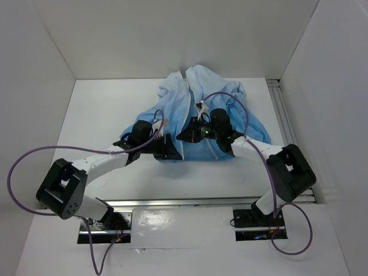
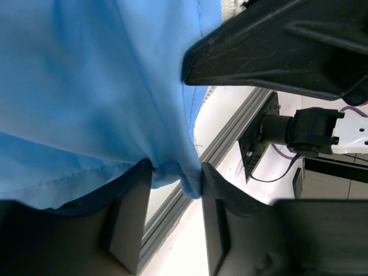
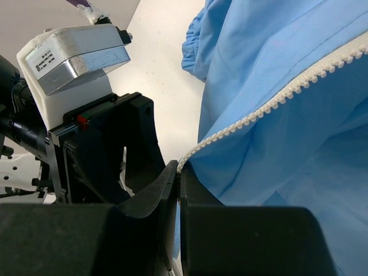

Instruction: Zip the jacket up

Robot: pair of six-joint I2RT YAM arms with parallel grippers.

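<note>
The blue jacket (image 1: 198, 106) lies bunched on the counter (image 1: 98, 115), with the left tool (image 2: 175, 175) half-closed on a fold of its fabric and the right tool (image 3: 179, 181) clamped nearly shut on the bottom end of the zipper strip (image 3: 276, 99). We judge both front edges need holding taut and level before the ends meet. Only the wrist views show the teeth; overhead, both grips are hidden.

From above, the arms cover the lower front of the jacket (image 1: 198, 98), and the fingertips of the left gripper (image 1: 168, 150) and right gripper (image 1: 184, 136) are too small to make out. In the right wrist view, the zipper strip (image 3: 276, 100) runs off the right edge, its lower end lost between the fingers.
</note>
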